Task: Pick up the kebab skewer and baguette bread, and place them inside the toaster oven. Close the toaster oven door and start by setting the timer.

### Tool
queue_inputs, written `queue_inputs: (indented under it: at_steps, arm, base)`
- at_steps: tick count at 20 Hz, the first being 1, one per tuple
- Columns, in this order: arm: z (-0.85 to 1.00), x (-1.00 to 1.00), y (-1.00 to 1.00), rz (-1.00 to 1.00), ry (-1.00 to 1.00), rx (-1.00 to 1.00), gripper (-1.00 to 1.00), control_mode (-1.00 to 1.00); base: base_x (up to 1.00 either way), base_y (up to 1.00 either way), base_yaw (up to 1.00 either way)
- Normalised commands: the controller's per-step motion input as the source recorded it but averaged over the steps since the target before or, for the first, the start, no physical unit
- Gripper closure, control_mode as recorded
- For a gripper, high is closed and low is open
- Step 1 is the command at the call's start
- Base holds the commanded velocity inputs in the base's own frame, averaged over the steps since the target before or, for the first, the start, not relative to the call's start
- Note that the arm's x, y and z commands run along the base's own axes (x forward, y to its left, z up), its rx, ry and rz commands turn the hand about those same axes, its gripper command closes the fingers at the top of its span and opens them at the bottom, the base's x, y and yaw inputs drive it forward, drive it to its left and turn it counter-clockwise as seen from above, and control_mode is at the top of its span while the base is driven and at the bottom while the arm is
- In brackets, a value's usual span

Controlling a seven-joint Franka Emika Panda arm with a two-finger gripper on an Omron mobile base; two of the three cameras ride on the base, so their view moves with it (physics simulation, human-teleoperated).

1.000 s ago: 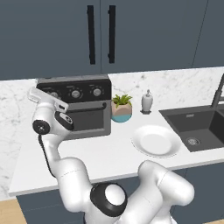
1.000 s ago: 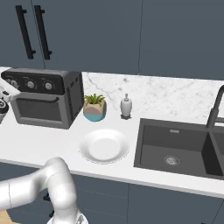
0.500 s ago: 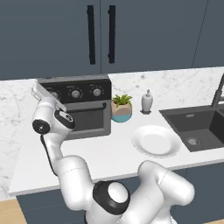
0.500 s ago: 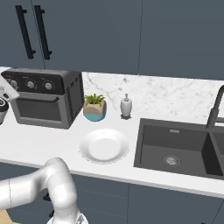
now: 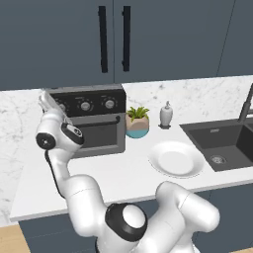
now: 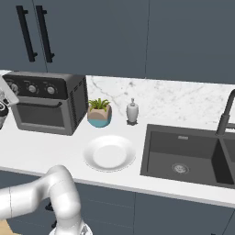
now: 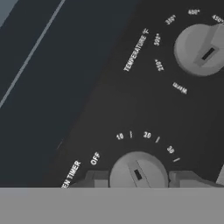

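Now you are on the timer knob, with the oven door shut.
You have the gripper (image 7: 138,183) set around the timer knob (image 7: 138,171) at the left end of the toaster oven (image 5: 94,123) panel, 1 finger (image 7: 94,178) on each side; the jaws look close against it, but you cannot tell for sure that they are clamped. Judging by the dial marks, keep the hand square to the panel and twist from OFF toward 10 and 20 without slipping. The toaster oven door (image 5: 99,134) stands closed; the skewer and bread are presumably behind it, hidden. Count: 3 knobs on the panel, 1 plate (image 6: 109,153), 1 potted plant (image 6: 99,113), 1 soap bottle (image 6: 132,111), 1 sink (image 6: 183,158).
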Motion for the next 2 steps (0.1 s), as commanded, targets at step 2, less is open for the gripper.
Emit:
queue_inputs:
  at_steps: [2]
  arm:
    - [0.0,0.0,0.36,-0.07,-0.05,0.45,1.0,-1.0]
  base:
    - [0.0,0.0,0.0]
